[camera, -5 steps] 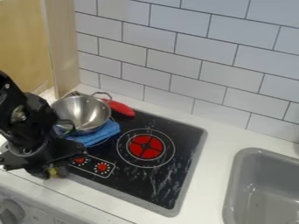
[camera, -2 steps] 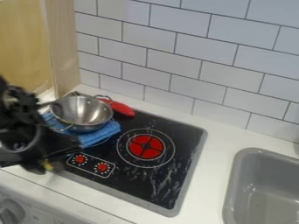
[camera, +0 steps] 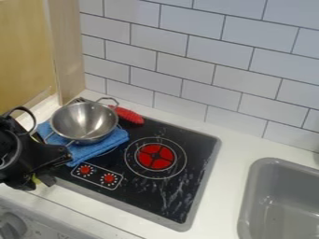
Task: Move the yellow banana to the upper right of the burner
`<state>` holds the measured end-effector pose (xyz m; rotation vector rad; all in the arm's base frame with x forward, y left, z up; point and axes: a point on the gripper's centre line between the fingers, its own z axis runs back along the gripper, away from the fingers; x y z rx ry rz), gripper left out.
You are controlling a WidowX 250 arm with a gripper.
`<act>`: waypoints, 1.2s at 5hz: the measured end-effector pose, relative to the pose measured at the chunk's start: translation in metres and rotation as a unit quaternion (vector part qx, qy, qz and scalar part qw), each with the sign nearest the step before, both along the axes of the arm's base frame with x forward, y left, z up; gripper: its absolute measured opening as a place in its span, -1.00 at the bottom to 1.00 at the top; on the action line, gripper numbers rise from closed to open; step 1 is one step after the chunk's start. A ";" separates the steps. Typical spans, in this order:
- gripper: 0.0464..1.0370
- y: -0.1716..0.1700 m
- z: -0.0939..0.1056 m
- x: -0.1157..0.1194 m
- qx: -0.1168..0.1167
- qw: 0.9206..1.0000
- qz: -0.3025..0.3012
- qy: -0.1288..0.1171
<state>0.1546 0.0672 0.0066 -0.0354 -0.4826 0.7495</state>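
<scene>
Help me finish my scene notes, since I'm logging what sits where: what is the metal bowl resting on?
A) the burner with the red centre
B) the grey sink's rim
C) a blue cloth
C. The metal bowl sits on the blue cloth, which sticks out from beneath it along the near side.

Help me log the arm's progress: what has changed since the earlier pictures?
The gripper has moved toward the view's left edge, away from the burner, and a bit of yellow at it has shifted left too; whether anything was grasped or released, I can't tell. The metal pot has shifted slightly left. The blue cloth and red object stayed put.
</scene>
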 end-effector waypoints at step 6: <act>-0.62 -0.039 0.036 0.018 0.048 0.994 -0.101 -0.014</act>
